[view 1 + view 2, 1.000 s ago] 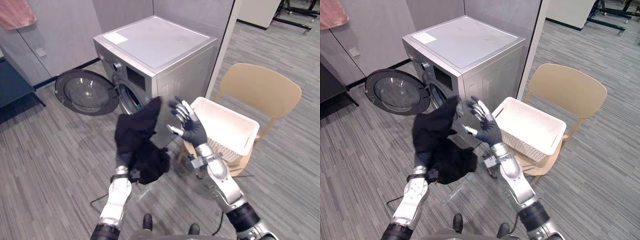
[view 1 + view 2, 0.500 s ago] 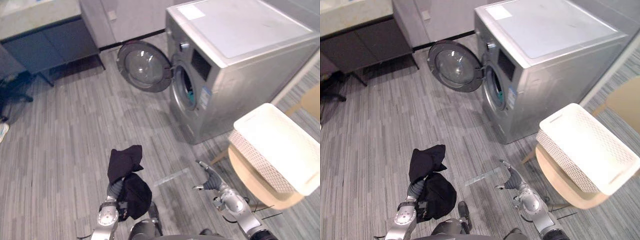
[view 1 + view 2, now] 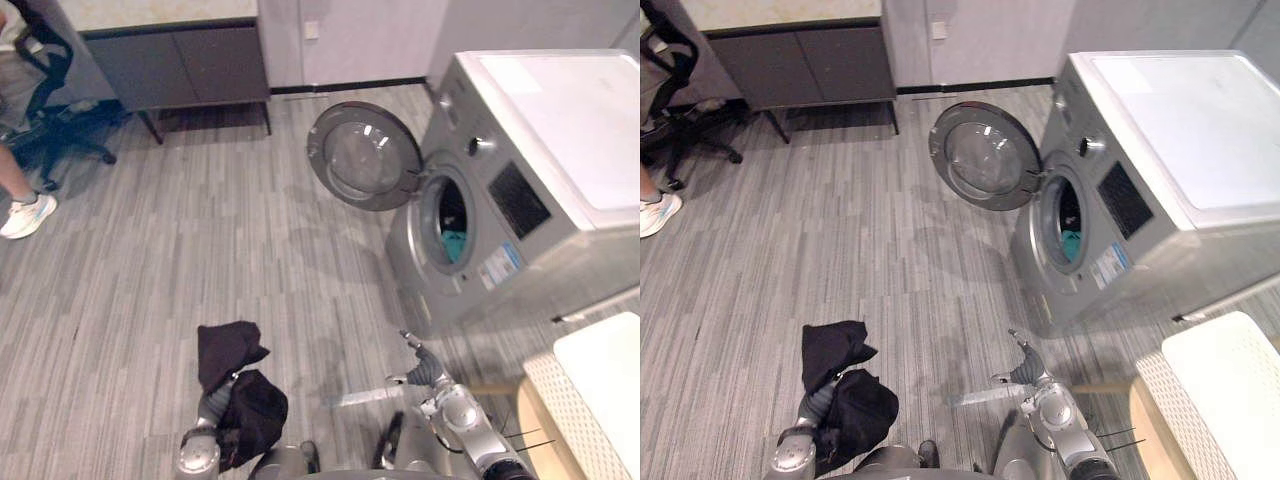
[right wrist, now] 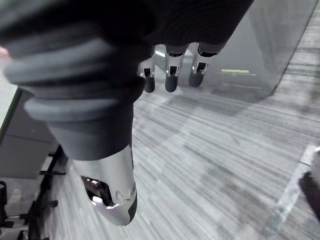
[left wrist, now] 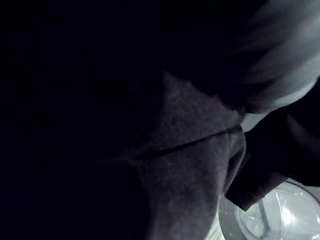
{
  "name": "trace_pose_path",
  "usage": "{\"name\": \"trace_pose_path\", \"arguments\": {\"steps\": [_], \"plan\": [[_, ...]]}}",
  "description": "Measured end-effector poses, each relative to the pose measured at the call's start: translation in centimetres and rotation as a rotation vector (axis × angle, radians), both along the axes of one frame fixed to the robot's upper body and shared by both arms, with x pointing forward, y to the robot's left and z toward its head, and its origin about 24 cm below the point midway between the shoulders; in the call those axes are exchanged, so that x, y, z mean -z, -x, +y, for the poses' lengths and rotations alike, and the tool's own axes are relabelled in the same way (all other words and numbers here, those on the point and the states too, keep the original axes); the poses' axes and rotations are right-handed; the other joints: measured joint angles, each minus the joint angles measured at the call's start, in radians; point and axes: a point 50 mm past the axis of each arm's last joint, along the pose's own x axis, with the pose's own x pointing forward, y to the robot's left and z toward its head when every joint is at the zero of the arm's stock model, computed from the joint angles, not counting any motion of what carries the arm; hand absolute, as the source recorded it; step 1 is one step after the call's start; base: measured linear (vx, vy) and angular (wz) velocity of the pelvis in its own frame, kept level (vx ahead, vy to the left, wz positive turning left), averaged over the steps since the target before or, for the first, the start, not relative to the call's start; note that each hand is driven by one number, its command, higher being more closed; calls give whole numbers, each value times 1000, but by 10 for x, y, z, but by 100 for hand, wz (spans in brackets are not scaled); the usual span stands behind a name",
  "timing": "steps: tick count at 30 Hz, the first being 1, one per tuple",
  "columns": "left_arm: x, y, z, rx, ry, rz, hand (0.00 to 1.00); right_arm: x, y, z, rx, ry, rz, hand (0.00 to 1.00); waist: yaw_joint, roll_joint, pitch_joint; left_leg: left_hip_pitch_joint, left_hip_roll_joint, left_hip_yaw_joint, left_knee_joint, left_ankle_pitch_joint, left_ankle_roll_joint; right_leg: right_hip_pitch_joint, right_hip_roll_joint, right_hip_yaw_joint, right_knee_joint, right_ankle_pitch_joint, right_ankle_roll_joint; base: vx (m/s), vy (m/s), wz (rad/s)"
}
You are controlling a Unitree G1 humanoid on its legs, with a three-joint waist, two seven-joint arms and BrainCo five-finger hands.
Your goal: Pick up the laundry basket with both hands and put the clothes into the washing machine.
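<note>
Fingers (image 4: 171, 82) of left hand closed — black cloth (image 3: 228, 352) crumpled.

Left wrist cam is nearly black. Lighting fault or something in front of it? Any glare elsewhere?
Left wrist view: no lighting fault; the black garment hangs right in front of the camera. Left eye view: small light glints on the washer door glass, and the washer top reads bright. Right wrist view: floor evenly lit.

We seem to be in an office-like lab room staged as a laundry corner: a silver front-loading washing machine (image 3: 520, 200), its round door (image 3: 365, 155) open, stands on a grey striped floor (image 3: 200, 260) near plain grey walls (image 3: 370, 40), a dark low cabinet (image 3: 180, 65) and a black swivel chair (image 3: 690, 140)
</note>
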Motion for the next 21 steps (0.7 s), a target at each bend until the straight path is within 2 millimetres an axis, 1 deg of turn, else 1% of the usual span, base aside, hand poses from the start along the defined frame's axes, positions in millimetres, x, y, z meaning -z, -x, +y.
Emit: {"name": "trace_pose_path", "arguments": {"steps": [1,2,3,4,5,6,7,8,9,10,11,12,13,14,15,16,17,18,19,20,21], "plan": [[-6,-8,-2,17,3,-33,100,1,1,-1,0,2,4,0,-9,-6,5,33,3,-29,-13,-15,-27,-8,22,0,-124,60,-11,571,-162,105],[-7,-10,-7,57,5,-42,100,2,4,-2,3,5,16,0,-18,-8,5,63,5,-48,-10,-37,-60,-19,28,15,-146,122,-49,715,-243,122],[-7,-10,-9,76,5,-41,100,4,6,-3,5,8,26,0,-31,-11,3,79,7,-67,18,-50,-82,-9,20,23,-106,186,-95,615,-244,110],[-8,-14,-18,106,23,-50,100,6,8,-7,8,19,41,0,-42,11,7,58,30,-57,122,-60,-106,0,20,7,-39,189,-121,614,-260,56],[-9,-12,-24,117,44,-60,100,4,3,-6,4,19,34,0,-25,30,8,-3,83,-15,290,-28,-157,21,43,7,-25,137,-136,617,-235,7],[-9,-13,-27,117,55,-60,100,2,-1,-5,0,20,25,0,-20,43,14,-49,116,8,419,24,-175,50,72,4,-31,109,-151,741,-262,-42],[-8,-12,-30,117,65,-56,100,-1,-5,-4,-3,18,12,0,-17,52,27,-111,167,22,592,112,-150,111,113,8,-55,82,-163,723,-225,-57],[-7,-12,-33,129,73,-53,100,-2,-7,-2,0,14,5,0,-13,48,33,-155,202,29,720,92,-122,180,150,20,-96,69,-171,580,-173,-63],[-7,-13,-35,142,78,-53,100,-2,-7,0,1,9,2,0,-5,40,37,-179,206,37,762,79,-101,225,165,36,-126,63,-172,530,-123,-65],[-9,-17,-39,166,83,-63,100,-2,-8,-2,8,9,0,0,0,27,42,-214,200,51,768,66,-82,279,172,58,-173,61,-168,402,-67,-55],[-12,-22,-44,188,87,-77,100,-3,-8,-6,27,10,-4,0,1,17,48,-245,181,53,735,54,-66,322,173,79,-213,60,-163,469,-47,-63],[-14,-25,-47,201,98,-91,100,-4,-8,-9,42,11,-7,0,4,13,50,-278,163,44,678,45,-52,352,176,106,-243,60,-161,438,17,-64],[-15,-26,-49,206,104,-100,100,-4,-9,-11,50,12,-10,0,6,13,50,-304,149,31,623,31,-60,368,178,127,-256,63,-155,491,79,-99],[-17,-27,-51,210,110,-107,100,-7,-12,-11,61,9,-25,0,14,13,52,-335,111,-27,489,19,-76,388,182,179,-269,63,-152,450,164,-120],[-18,-29,-52,212,114,-113,100,-7,-13,-11,73,3,-28,0,27,12,53,-344,81,-103,370,23,-85,396,184,220,-271,63,-149,348,185,-135],[-18,-30,-53,212,116,-114,100,-6,-12,-11,81,0,-27,0,30,13,54,-344,60,-167,274,36,-105,405,186,249,-273,62,-137,333,248,-145],[-17,-28,-54,211,120,-111,100,-5,-11,-12,82,3,-24,0,29,24,51,-330,45,-274,120,104,-152,418,199,305,-276,48,-91,345,328,-172],[-16,-28,-59,222,130,-109,100,-6,-11,-13,76,11,-28,0,33,71,46,-328,83,-338,54,270,-181,427,242,361,-276,20,-41,328,386,-179],[-15,-27,-63,230,136,-102,100,-6,-12,-15,76,20,-28,0,32,87,54,-337,104,-331,96,253,-145,427,262,396,-263,-4,-13,214,401,-153],[-17,-32,-61,247,121,-105,100,-6,-11,-9,87,-2,-31,0,24,47,55,-338,80,-280,129,224,-142,399,224,438,-234,-12,1,109,299,-108],[-18,-34,-59,251,112,-109,100,-3,-7,-7,85,-11,-22,0,24,25,50,-336,68,-244,127,201,-121,382,205,467,-222,-23,17,105,399,-135]]}}
